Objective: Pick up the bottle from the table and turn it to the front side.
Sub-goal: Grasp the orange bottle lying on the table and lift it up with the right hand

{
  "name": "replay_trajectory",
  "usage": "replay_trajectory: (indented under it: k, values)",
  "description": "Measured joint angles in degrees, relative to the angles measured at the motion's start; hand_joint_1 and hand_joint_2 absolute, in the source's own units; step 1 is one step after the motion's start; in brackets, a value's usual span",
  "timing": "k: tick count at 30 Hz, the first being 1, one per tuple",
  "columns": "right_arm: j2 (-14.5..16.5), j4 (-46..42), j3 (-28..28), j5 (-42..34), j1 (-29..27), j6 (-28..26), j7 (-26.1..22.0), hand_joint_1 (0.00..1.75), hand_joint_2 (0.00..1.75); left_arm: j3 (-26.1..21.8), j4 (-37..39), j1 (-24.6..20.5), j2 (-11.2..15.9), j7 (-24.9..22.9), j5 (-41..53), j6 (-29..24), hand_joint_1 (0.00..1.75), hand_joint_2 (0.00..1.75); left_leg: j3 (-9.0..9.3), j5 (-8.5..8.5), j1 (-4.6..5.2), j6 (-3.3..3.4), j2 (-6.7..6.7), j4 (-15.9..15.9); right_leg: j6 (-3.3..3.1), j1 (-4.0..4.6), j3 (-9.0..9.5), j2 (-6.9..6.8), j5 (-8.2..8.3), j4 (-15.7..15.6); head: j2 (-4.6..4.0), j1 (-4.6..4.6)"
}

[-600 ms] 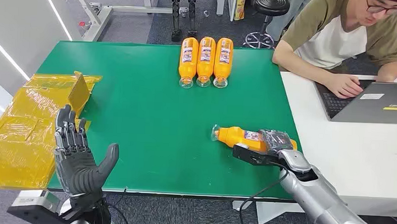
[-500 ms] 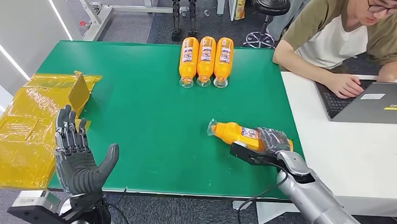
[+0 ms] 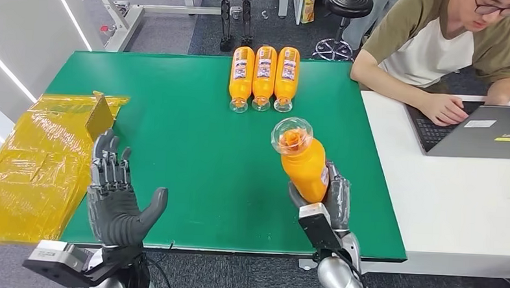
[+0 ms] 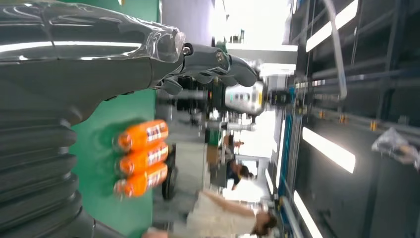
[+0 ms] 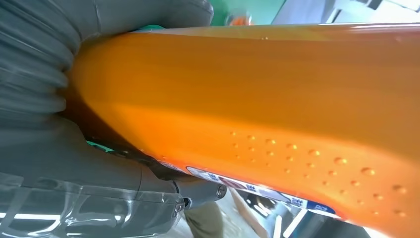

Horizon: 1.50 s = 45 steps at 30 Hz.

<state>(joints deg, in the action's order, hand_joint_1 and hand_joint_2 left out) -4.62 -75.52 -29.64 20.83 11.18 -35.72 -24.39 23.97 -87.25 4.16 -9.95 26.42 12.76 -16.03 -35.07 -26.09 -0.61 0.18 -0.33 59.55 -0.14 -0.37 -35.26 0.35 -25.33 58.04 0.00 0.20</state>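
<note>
Robot holds up an orange bottle (image 3: 302,160)

The right hand (image 3: 328,198) grips it. The left hand (image 3: 115,199) is open and empty.

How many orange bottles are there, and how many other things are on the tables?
Orange plastic juice bottles: 4, with three in a row on the green table and one held by the right hand
Yellow plastic wrapping sheet: 1
Grey laptop: 1
Total: 6

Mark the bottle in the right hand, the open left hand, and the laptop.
bottle (image 3: 303,165), head view, on its orange body below the clear end.
left hand (image 3: 114,206), head view, on the palm.
laptop (image 3: 483,131), head view, on the grey lid.
</note>
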Motion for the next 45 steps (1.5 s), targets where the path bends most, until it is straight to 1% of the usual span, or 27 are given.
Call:
replay_trajectory:
  k: [1, 5, 10, 13, 17, 25, 30, 33, 34, 37, 38, 41, 42, 45]
  values:
    - [0.8, -0.7, -0.1, 0.2, -0.7, 0.1, 0.2, 1.69, 1.75, 0.3, 0.4, -0.3, 0.0, -0.5, -0.5, 1.7, 0.00, 1.75, 0.00, 0.00, 0.00, 0.00, 0.00, 0.0, 0.00, 0.00, -0.01, -0.01, 0.00, 0.0, 0.00, 0.00]
    - [3.5, -3.1, -0.8, 2.9, -2.5, 1.6, 2.4, 1.37, 1.75, 2.0, 2.5, -1.7, 0.1, -3.3, -1.1, 8.8, 0.00, 1.75, 0.00, 0.00, 0.00, 0.00, 0.01, 0.0, 0.00, 0.00, -0.01, 0.00, 0.00, 0.0, 0.00, -0.01]
    - [5.1, -4.8, -1.8, 8.7, -3.0, 4.4, 5.3, 1.46, 1.75, 3.6, 5.2, -3.0, 0.0, -4.8, 1.1, 11.8, 0.00, 1.75, 0.00, 0.00, 0.00, 0.00, 0.04, 0.0, -0.01, 0.01, -0.02, 0.01, 0.00, 0.0, 0.00, 0.00]
    - [5.5, -5.2, -2.6, 10.7, -3.0, 6.6, 6.4, 1.50, 1.75, 3.8, 6.2, -3.2, -0.4, -4.8, 1.4, 13.1, 0.00, 1.75, 0.00, 0.00, 0.00, 0.00, 0.03, 0.0, -0.01, 0.00, -0.02, 0.01, 0.00, 0.0, 0.00, 0.01]
    - [5.7, -5.3, -4.0, 13.7, -3.3, 9.2, 8.0, 1.61, 1.75, 3.9, 7.2, -3.6, -0.8, -4.9, 1.7, 14.8, 0.00, 1.75, -0.01, 0.00, 0.00, -0.01, 0.03, 0.0, -0.01, 0.00, -0.02, 0.00, 0.00, 0.0, 0.00, 0.00]
    - [5.9, -5.5, -6.3, 19.3, -4.4, 16.2, 11.5, 1.54, 1.75, 3.9, 9.0, -5.2, -1.3, -4.5, 1.4, 16.0, 0.00, 1.75, -0.02, 0.00, 0.00, -0.01, 0.03, 0.0, -0.02, 0.01, -0.03, 0.00, -0.01, 0.0, 0.00, 0.00]
    - [5.7, -4.9, -7.5, 22.1, -4.1, 20.2, 12.2, 1.62, 1.75, 3.9, 9.1, -6.0, -1.3, -4.2, 0.6, 16.5, 0.00, 1.75, -0.02, 0.00, 0.00, -0.01, 0.02, 0.0, -0.02, 0.01, -0.02, 0.00, -0.01, 0.0, 0.00, -0.01]
    - [5.6, -4.2, -8.0, 22.8, -3.3, 21.5, 12.1, 1.59, 1.75, 3.7, 9.1, -6.2, -1.3, -3.9, -0.1, 16.7, 0.00, 1.75, -0.02, 0.00, 0.00, -0.01, 0.03, 0.0, -0.02, 0.00, -0.03, 0.00, -0.01, 0.0, 0.00, 0.00]
    - [5.6, -3.9, -8.1, 22.9, -2.9, 21.8, 12.0, 1.56, 1.75, 3.6, 9.2, -6.3, -1.3, -3.8, -0.3, 16.7, 0.38, 1.75, -0.02, 0.00, 0.00, -0.01, 0.03, 0.0, -0.02, 0.00, -0.03, 0.00, -0.01, 0.0, 0.00, 0.00]
    - [5.6, -3.2, -8.4, 23.3, -2.0, 22.4, 11.7, 1.37, 1.75, 3.2, 9.2, -6.3, -1.2, -3.3, -0.8, 17.0, 1.69, 1.75, -0.03, 0.01, 0.00, -0.01, 0.03, 0.0, -0.02, 0.01, -0.03, 0.00, -0.01, 0.0, 0.00, 0.00]
    - [5.6, -3.0, -8.5, 23.3, -1.7, 22.6, 11.6, 1.30, 1.75, 3.2, 9.2, -6.3, -1.2, -3.1, -1.2, 17.3, 1.75, 1.75, -0.03, 0.01, 0.00, -0.01, 0.03, 0.0, -0.02, 0.01, -0.03, 0.00, -0.01, 0.0, 0.00, 0.00]
    - [5.6, -2.2, -8.6, 22.8, -0.3, 23.0, 11.1, 1.12, 1.75, 2.9, 9.2, -6.4, -1.1, -2.7, -2.7, 18.2, 1.75, 1.75, -0.03, 0.01, 0.00, -0.01, 0.03, 0.0, -0.02, 0.01, -0.03, 0.01, -0.01, 0.0, 0.00, 0.00]
    - [5.6, -1.9, -8.7, 22.4, 0.3, 23.1, 11.0, 1.13, 1.75, 2.9, 9.2, -6.5, -1.1, -2.7, -3.1, 18.4, 1.75, 1.75, -0.03, 0.01, 0.00, -0.01, 0.03, 0.0, -0.02, 0.01, -0.03, 0.00, -0.01, 0.0, 0.00, 0.00]
    - [5.8, -1.1, -8.7, 21.5, 1.5, 22.9, 10.8, 1.41, 1.75, 2.8, 9.2, -6.6, -1.1, -2.7, -4.1, 18.7, 1.75, 1.75, -0.03, 0.01, 0.00, -0.01, 0.03, 0.0, -0.02, 0.01, -0.02, 0.00, -0.01, 0.0, 0.00, 0.00]
